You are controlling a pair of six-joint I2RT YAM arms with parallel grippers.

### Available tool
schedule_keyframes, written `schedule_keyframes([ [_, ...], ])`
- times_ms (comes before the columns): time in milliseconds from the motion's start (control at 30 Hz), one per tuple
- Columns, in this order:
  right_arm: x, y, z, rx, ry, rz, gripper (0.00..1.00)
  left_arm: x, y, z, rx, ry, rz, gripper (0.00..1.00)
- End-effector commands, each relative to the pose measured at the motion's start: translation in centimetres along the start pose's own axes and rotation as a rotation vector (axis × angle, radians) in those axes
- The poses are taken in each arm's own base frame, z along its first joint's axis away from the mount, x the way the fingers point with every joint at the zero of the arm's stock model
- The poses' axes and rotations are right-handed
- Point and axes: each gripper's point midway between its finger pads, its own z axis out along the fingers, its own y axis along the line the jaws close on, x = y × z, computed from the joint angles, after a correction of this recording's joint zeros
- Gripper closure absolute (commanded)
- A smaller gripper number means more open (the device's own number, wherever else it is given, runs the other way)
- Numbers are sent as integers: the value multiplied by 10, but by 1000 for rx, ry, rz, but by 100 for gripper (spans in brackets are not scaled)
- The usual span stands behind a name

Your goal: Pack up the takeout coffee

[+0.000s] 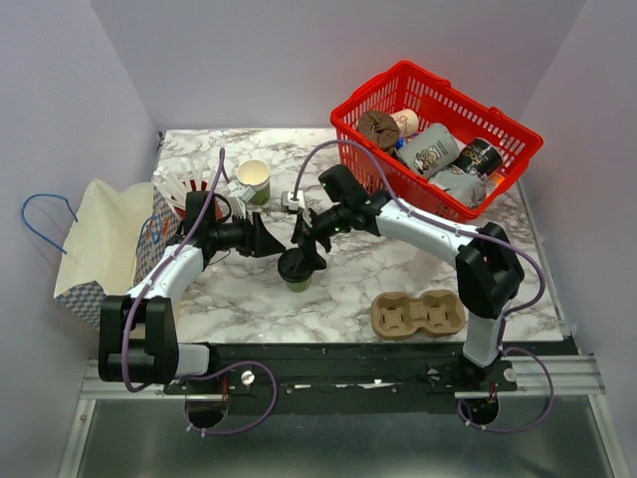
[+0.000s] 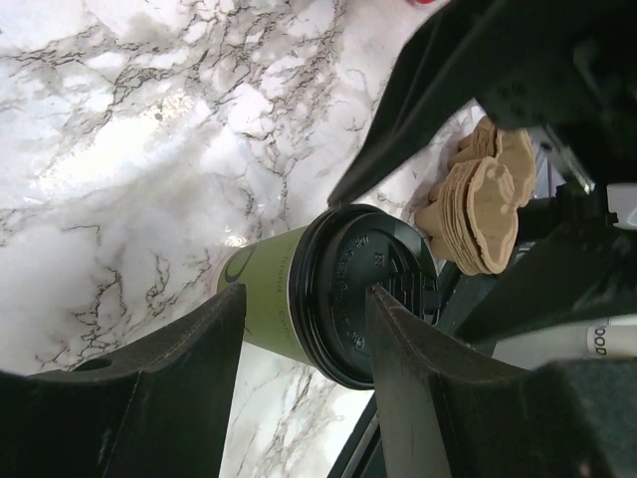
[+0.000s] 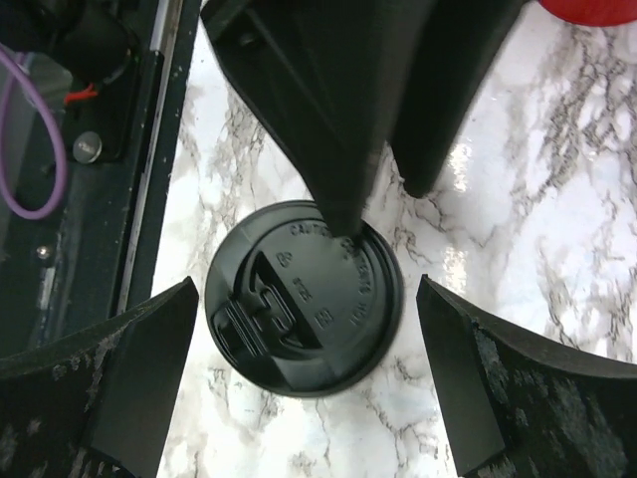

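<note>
The takeout coffee (image 1: 298,271) stands upright on the marble table, an olive-green paper cup (image 2: 264,289) with its black lid (image 3: 304,297) on. My right gripper (image 3: 306,289) hangs straight above the lid, open wide, with a finger on either side and touching nothing. My left gripper (image 2: 306,290) reaches in from the left, open. One of its fingertips (image 3: 346,224) rests at the lid's rim and the other stands beyond the cup. In the top view both grippers (image 1: 277,242) (image 1: 307,249) meet over the cup.
A brown pulp cup carrier (image 1: 418,314) lies front right of the cup. A red basket (image 1: 496,181) of goods fills the back right. A lidless paper cup (image 1: 254,180) and a red cup (image 1: 191,191) stand at the back left, beside a paper bag (image 1: 100,239).
</note>
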Motion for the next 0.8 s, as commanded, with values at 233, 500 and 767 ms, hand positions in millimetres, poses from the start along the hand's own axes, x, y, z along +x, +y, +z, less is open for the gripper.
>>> schedule_keyframes([
  [233, -4, -7, 6, 94, 25, -130, 0, -4, 1, 0, -18, -22, 23, 40],
  [500, -7, 3, 10, 79, 30, -172, 0, -3, 2, 0, -19, -22, 15, 40],
  [767, -14, 10, 5, 78, 13, -151, 0, 0, 0, 0, -14, -23, 13, 40],
])
